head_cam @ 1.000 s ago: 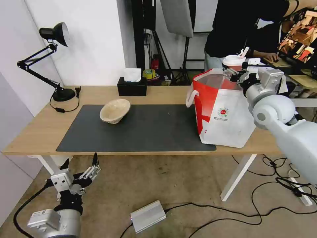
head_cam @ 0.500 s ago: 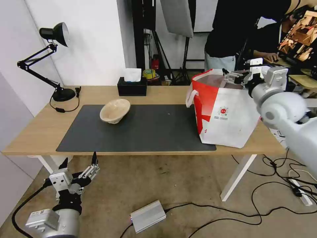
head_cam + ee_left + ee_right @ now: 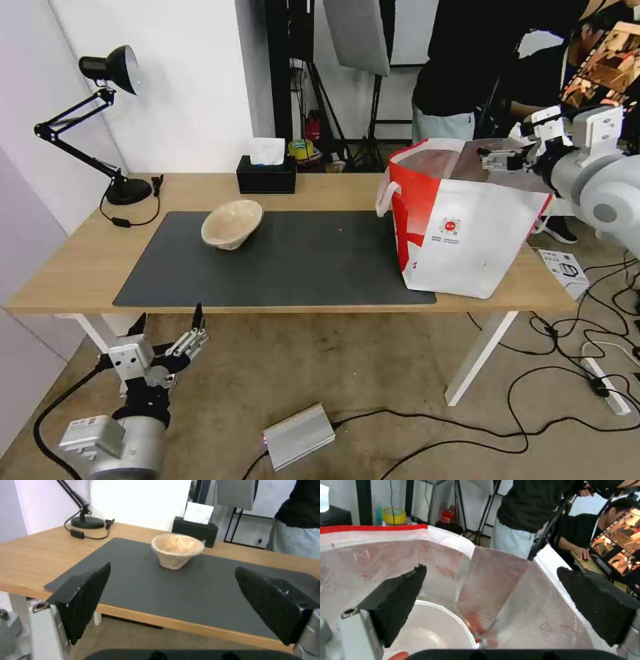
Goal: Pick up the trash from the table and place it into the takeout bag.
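Observation:
One piece of trash, a beige crumpled pulp bowl (image 3: 232,223) (image 3: 176,548), sits upright on the dark grey mat (image 3: 300,260) of the light wood table (image 3: 80,260). The takeout bag (image 3: 460,220), white with a red side panel, stands open on the table's right end. My right gripper (image 3: 495,159) (image 3: 493,607) hovers open and empty over the bag's far right rim. The right wrist view looks down past the foil lining (image 3: 506,585) onto a white round bowl (image 3: 430,627) inside. My left gripper (image 3: 170,340) (image 3: 176,600) hangs open in front of the table's front edge, facing the pulp bowl.
A black desk lamp (image 3: 110,67) stands at the table's back left and a black tissue box (image 3: 267,175) at the back centre. On the floor lie a silver box (image 3: 299,437) and tangled cables (image 3: 567,373) near the white table leg (image 3: 477,360).
One second ago my right gripper held a red cup with a white lid over the bag. The cup has since left it, and the gripper, now open, has drawn back to the right.

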Controlling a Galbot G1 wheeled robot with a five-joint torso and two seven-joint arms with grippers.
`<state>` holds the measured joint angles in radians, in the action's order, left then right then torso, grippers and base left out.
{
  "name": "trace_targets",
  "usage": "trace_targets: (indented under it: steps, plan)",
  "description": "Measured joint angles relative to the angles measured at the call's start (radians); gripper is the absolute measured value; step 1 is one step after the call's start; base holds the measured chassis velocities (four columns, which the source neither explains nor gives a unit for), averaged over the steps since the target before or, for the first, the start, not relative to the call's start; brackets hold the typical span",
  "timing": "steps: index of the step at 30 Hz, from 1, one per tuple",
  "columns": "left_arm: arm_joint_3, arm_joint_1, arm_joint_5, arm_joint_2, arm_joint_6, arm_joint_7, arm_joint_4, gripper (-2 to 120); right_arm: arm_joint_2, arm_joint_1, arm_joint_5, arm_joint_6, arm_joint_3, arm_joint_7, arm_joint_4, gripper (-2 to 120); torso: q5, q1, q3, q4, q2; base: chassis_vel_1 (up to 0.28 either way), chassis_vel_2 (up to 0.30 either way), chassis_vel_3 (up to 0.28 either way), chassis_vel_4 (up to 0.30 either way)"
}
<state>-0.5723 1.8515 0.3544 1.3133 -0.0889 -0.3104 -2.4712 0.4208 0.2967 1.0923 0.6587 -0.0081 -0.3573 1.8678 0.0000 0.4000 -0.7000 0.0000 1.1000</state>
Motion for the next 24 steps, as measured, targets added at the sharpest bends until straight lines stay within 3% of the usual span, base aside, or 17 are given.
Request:
trace_targets:
  steps: [7, 10, 11, 15, 17, 20, 24]
  plan:
    - [0.0, 0.007, 0.0, 0.001, 0.0, 0.0, -0.009, 100, -0.009, 0.017, 0.026, -0.026, 0.023, -0.005, 0.018, 100, 0.0, 0.0, 0.0, 0.0, 0.0, 0.0, 0.0, 0.0, 0.0]
    - [-0.001, 0.011, -0.002, 0.005, 0.0, 0.0, -0.016, 100, -0.01, 0.041, 0.046, -0.142, 0.039, -0.009, 0.036, 100, 0.0, 0.0, 0.0, 0.0, 0.0, 0.0, 0.0, 0.0, 0.0]
    - [-0.001, 0.011, -0.002, 0.005, 0.0, 0.0, -0.016, 100, -0.01, 0.041, 0.046, -0.142, 0.039, -0.009, 0.036, 100, 0.0, 0.0, 0.0, 0.0, 0.0, 0.0, 0.0, 0.0, 0.0]
    - [0.0, 0.016, -0.006, 0.014, 0.0, 0.001, -0.025, 100, 0.021, 0.108, 0.048, -0.396, 0.072, -0.014, 0.07, 100, 0.0, 0.0, 0.0, 0.0001, 0.0, 0.0, 0.0, 0.0, 0.0]
    - [-0.001, 0.017, -0.007, 0.014, 0.0, 0.001, -0.026, 100, 0.031, 0.125, 0.048, -0.433, 0.084, -0.017, 0.079, 100, -0.0001, 0.0, 0.0, 0.0002, 0.0, 0.0, 0.0, 0.0, 0.0]
    - [-0.002, 0.019, -0.007, 0.015, 0.0, 0.004, -0.029, 100, 0.078, 0.222, 0.026, -0.58, 0.141, -0.033, 0.132, 100, -0.0001, 0.0, 0.0, 0.0001, 0.0, 0.0, 0.0, 0.0, 0.0]
    - [-0.003, 0.02, -0.008, 0.016, 0.0, 0.004, -0.029, 100, 0.109, 0.294, 0.0, -0.659, 0.175, -0.047, 0.165, 100, -0.0002, 0.0, 0.0, 0.0001, 0.0, 0.0, 0.0, 0.0, 0.0]
